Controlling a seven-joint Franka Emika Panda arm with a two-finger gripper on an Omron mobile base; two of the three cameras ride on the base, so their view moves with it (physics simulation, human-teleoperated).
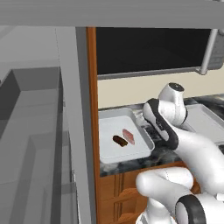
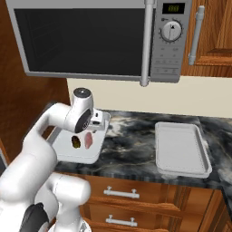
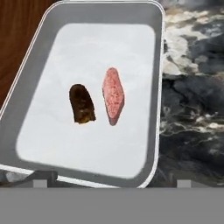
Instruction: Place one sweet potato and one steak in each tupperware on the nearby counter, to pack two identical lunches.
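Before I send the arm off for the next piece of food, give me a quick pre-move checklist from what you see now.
1. Dark brown oval sweet potato lying in the left white-grey tray: ok.
2. Flat pink steak slab beside it in that tray, apart from it: ok.
3. End effector open and holding nothing: ok.
4. Right white-grey tray filled: not ok, it holds no food.
5. Remaining sweet potato and steak located: cannot tell.
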